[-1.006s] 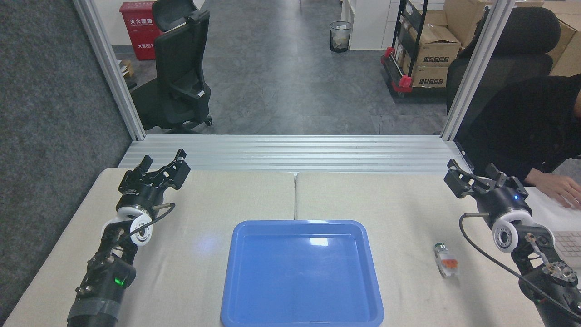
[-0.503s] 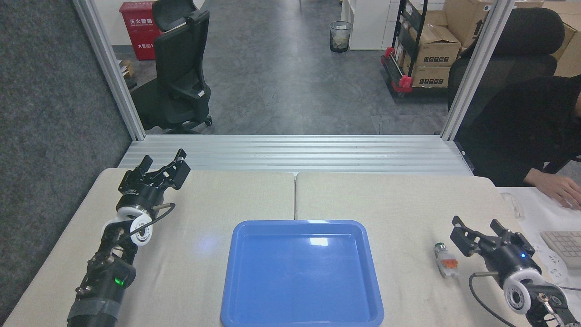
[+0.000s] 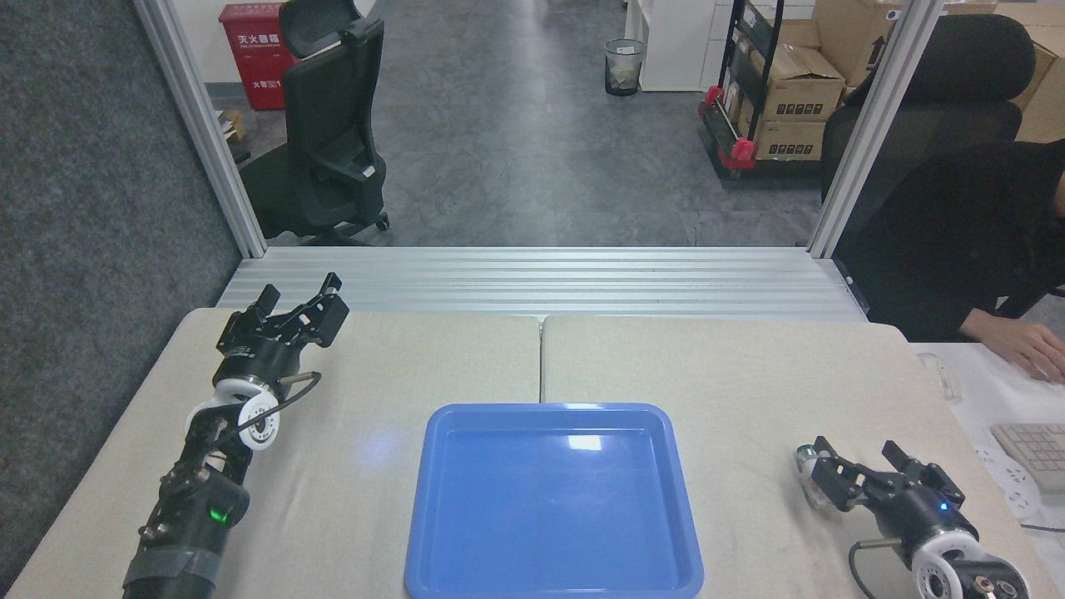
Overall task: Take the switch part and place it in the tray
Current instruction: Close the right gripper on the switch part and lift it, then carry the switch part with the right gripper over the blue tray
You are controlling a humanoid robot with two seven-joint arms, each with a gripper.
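The blue tray (image 3: pixel 449 532) lies in the middle of the table near its front edge, with nothing in it. The switch part (image 3: pixel 806 469), whitish with a round silver-green cap at its far end, lies on the table to the tray's right. My right gripper (image 3: pixel 865 474) is low at the table and open; its left finger (image 3: pixel 832 484) covers the near half of the part, while the right finger stands apart to the right. My left gripper (image 3: pixel 301 301) is open at the table's far left corner, holding nothing.
A person's hand (image 3: pixel 1027 348) rests on a white desk at the far right, beside a keyboard (image 3: pixel 1036 453). An aluminium rail strip (image 3: pixel 532 279) runs along the table's back edge. A seam (image 3: pixel 541 358) splits the table top in two.
My right gripper has come down and toward me from the far right corner to the switch part, its left finger now over the part. The left arm has not moved.
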